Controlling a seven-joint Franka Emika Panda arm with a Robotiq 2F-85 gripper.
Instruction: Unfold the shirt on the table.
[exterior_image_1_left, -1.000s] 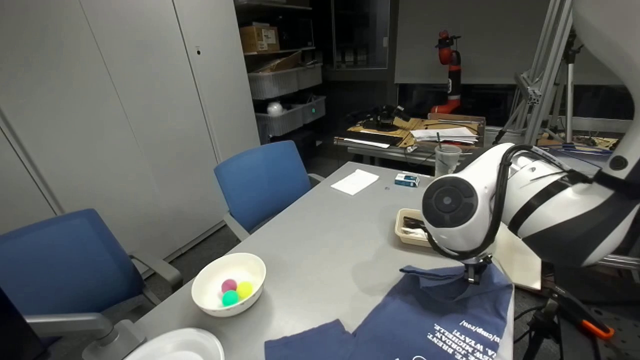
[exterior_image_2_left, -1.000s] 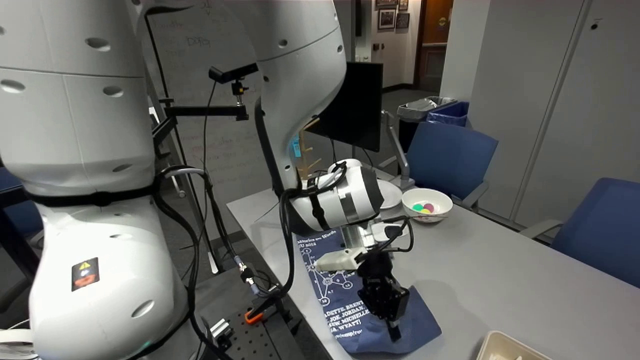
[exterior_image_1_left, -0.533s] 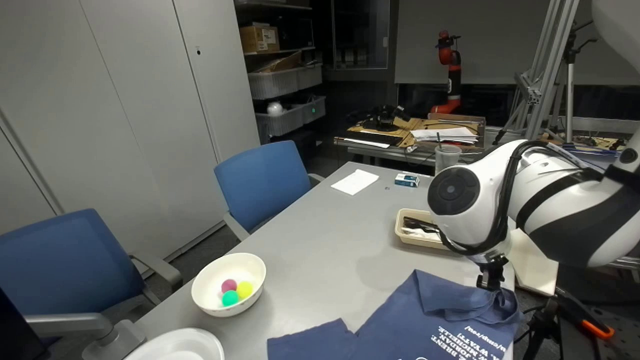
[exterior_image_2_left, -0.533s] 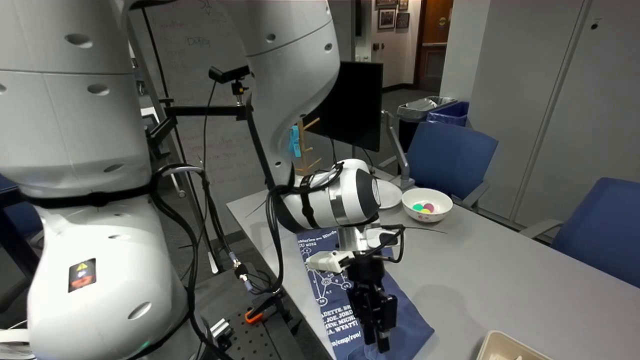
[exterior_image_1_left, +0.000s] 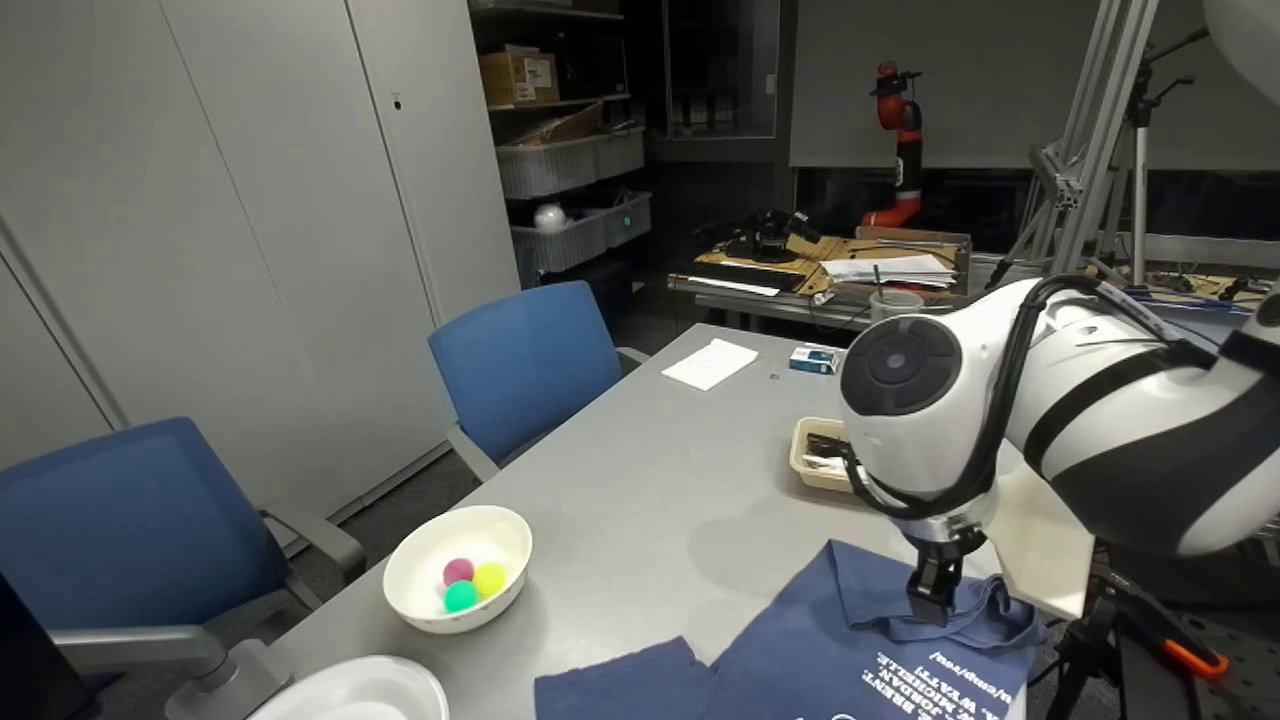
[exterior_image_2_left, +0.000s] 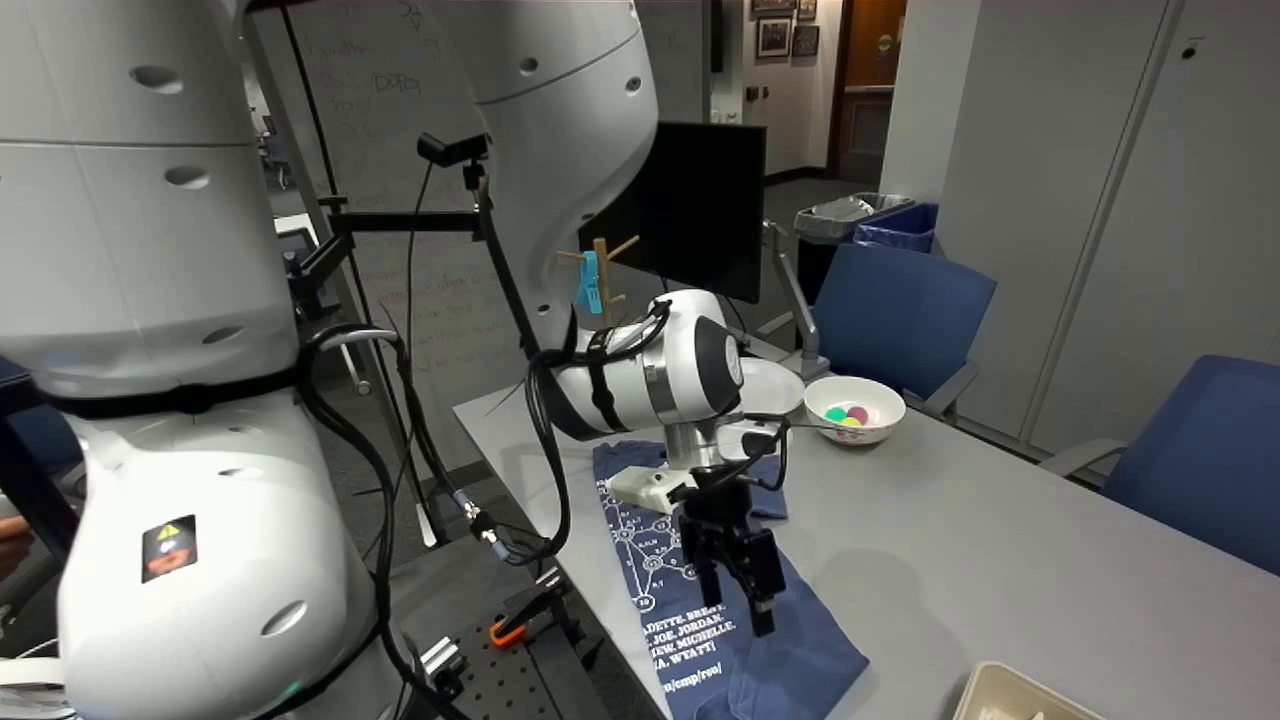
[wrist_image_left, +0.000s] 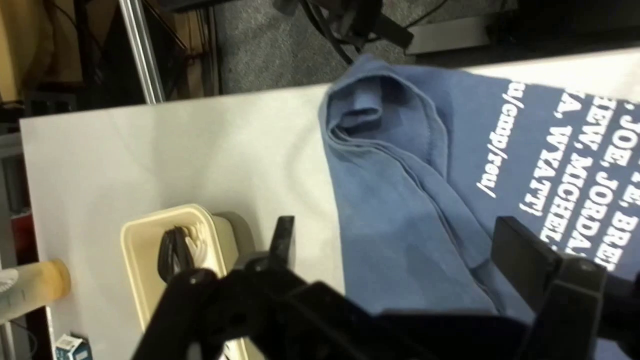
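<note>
The end effector (exterior_image_2_left: 738, 613) is pointing downward above the shirt (exterior_image_1_left: 800, 650), its two fingers (wrist_image_left: 525, 265) standing well apart; contact between the tips and the cloth is not showing clearly. In the wrist view, one finger is overlapping the cloth beside the printing, while the other is overlapping the bare bench (exterior_image_1_left: 620, 520). The white arm (exterior_image_1_left: 1065, 390) is reaching in from above.

The navy shirt is lying on the bench along its edge, white lettering facing up; a diagram of linked circles is appearing in an exterior view. The portion nearest the cream container (wrist_image_left: 227, 237) is lying folded back as a plain flap, and at the bench's edge this fold is forming a curled loop.

Near the flap, but apart from it, the container is holding dark and pale contents (wrist_image_left: 172, 252), too indistinct to identify. In both exterior views, a white bowl (exterior_image_1_left: 430, 550) is standing toward the blue chairs (exterior_image_1_left: 525, 375), containing a pink ball (exterior_image_1_left: 458, 570), a yellow ball (exterior_image_1_left: 490, 580) and a green ball (exterior_image_1_left: 461, 598); a white plate (exterior_image_1_left: 400, 673) is lying just beside it. Past the container, white paper (exterior_image_1_left: 710, 364) and a small box (exterior_image_1_left: 814, 360) are resting on the bench, and a cup (exterior_image_1_left: 895, 303) is showing partly behind the arm.
</note>
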